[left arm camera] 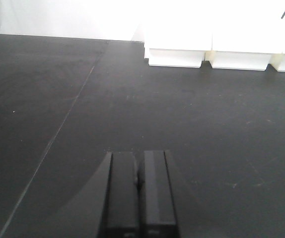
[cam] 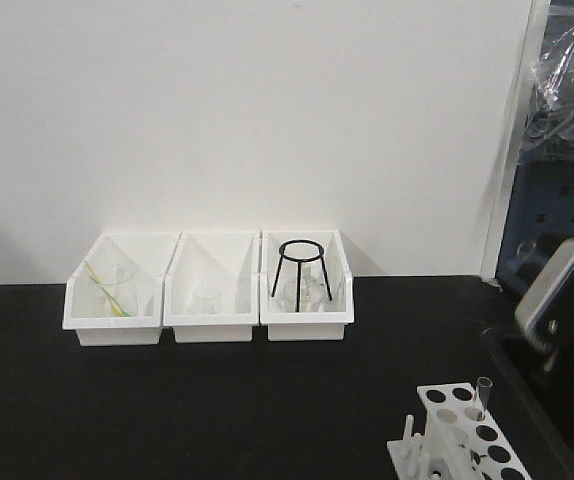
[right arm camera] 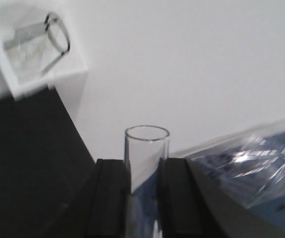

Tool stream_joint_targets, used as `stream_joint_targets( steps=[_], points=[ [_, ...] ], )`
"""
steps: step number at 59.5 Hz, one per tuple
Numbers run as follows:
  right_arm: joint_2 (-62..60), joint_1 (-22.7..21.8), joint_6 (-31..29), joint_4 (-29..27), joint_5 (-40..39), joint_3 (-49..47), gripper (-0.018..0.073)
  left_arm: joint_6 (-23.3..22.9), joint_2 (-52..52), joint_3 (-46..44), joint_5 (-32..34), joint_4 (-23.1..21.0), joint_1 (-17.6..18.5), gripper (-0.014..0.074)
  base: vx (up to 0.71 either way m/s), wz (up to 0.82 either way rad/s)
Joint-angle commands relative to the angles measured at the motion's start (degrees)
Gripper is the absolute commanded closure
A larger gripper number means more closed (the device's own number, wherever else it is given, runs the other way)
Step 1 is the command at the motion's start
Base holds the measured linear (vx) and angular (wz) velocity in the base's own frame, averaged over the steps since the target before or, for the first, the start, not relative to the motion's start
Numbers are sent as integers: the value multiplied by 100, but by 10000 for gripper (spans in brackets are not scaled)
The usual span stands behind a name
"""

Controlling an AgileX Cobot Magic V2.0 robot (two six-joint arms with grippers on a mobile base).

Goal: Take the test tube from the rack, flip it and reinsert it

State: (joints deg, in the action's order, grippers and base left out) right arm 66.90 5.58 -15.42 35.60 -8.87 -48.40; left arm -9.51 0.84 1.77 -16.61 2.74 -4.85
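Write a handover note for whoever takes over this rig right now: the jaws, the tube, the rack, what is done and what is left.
Left gripper: jaws shut and empty, over the bare black table.
Right gripper: jaws closed on the test tube, just below its open rim.
Tube: up and to the right of the rack, which sits at the table's front right. It has cleared its hole.
Done: the grasp, the lift out.
Left: flip, reinsert.
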Motion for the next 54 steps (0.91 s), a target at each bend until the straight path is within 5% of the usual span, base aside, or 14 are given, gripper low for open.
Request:
stream_joint_targets(
  steps=[1, 5, 12, 28, 54],
  points=[
    [-123, -46, 1580, -1999, -559, -240, 568, -1, 72, 5, 505, -21, 28, 603, 0, 0],
    [-49, -40, 1844, -2835, -683, -240, 568, -1, 72, 5, 505, -21, 28, 603, 0, 0],
    [89, -40, 1822, -3333, -1535, 91, 568, -1, 72, 5, 505, -21, 28, 603, 0, 0],
    [529, -40, 2144, -3146, -5264, 1998, 568, -1, 72, 5, 505, -21, 28, 603, 0, 0],
    [1619, -40, 2430, -2711, -6553, 2272, 568, -1, 72, 5, 505, -21, 28, 603, 0, 0]
  ],
)
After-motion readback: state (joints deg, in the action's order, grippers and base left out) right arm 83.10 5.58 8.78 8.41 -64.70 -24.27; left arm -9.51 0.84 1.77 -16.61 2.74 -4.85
